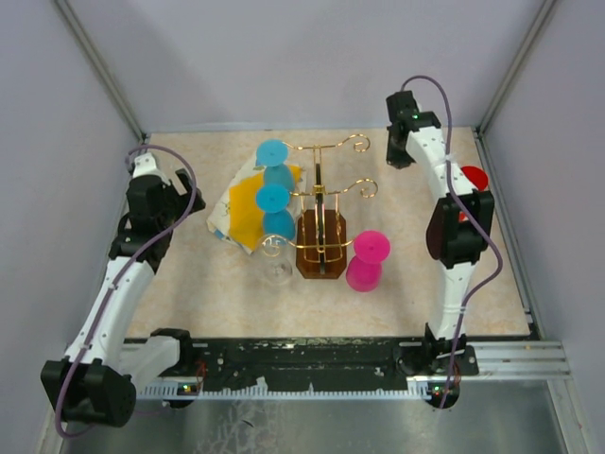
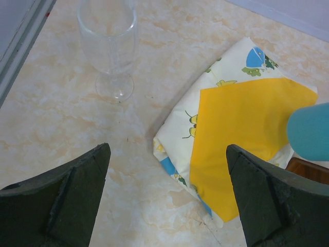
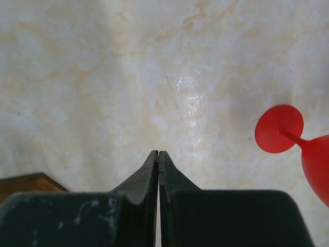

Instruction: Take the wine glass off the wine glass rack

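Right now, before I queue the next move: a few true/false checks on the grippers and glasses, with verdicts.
1. The right gripper is shut and empty. True.
2. The left gripper is closed on the clear glass. False: it is open, and the glass stands on the table ahead of it.
3. Two blue glasses hang on the wine glass rack. True.
4. The pink glass hangs there too. True.
5. The red glass lies on the cloth. False: it stands on bare table.

Soft, even light is falling from above, leaving only faint shadows. A pale glare is shining on the table (image 3: 187, 98) in the right wrist view. All three views are looking sharp.
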Motion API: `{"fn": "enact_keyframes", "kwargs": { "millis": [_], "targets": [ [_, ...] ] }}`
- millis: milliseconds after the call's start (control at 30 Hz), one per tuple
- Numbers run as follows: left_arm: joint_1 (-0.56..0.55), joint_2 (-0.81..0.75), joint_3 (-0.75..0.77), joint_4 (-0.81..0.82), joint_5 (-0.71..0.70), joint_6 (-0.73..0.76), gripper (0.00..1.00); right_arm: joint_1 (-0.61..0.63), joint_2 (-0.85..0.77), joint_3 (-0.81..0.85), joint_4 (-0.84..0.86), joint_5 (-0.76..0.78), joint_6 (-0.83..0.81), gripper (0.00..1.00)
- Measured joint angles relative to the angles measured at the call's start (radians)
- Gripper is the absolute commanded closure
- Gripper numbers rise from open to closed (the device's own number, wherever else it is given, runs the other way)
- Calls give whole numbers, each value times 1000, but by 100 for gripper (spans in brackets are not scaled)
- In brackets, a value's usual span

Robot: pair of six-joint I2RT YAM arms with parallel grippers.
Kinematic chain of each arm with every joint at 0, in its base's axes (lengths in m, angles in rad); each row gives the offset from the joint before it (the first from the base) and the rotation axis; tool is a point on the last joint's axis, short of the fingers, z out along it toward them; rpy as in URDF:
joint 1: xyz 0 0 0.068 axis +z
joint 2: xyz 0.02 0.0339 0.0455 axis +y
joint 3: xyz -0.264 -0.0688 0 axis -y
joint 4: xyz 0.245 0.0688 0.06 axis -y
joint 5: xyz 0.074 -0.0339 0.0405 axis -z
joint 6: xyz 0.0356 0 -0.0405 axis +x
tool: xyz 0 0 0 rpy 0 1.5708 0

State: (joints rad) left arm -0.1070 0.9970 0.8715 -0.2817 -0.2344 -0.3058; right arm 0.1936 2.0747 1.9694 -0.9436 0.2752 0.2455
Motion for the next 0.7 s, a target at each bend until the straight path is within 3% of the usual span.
{"fn": "enact_keyframes", "kwargs": {
  "millis": [200,300,467,700],
  "targets": [
    [0,-5,19,-8,0,7,0,-16,-88,80,-90,-47,47,100],
    [0,-5,21,-16,3,7,0,-41,-212,52,-118,-76,75,94],
    [0,-5,21,-29,17,3,0,-151,-569,-184,-97,-263,127,79],
    [0,-5,46,-62,48,-1,3,-163,-881,-438,-87,-643,187,76]
  ]
}}
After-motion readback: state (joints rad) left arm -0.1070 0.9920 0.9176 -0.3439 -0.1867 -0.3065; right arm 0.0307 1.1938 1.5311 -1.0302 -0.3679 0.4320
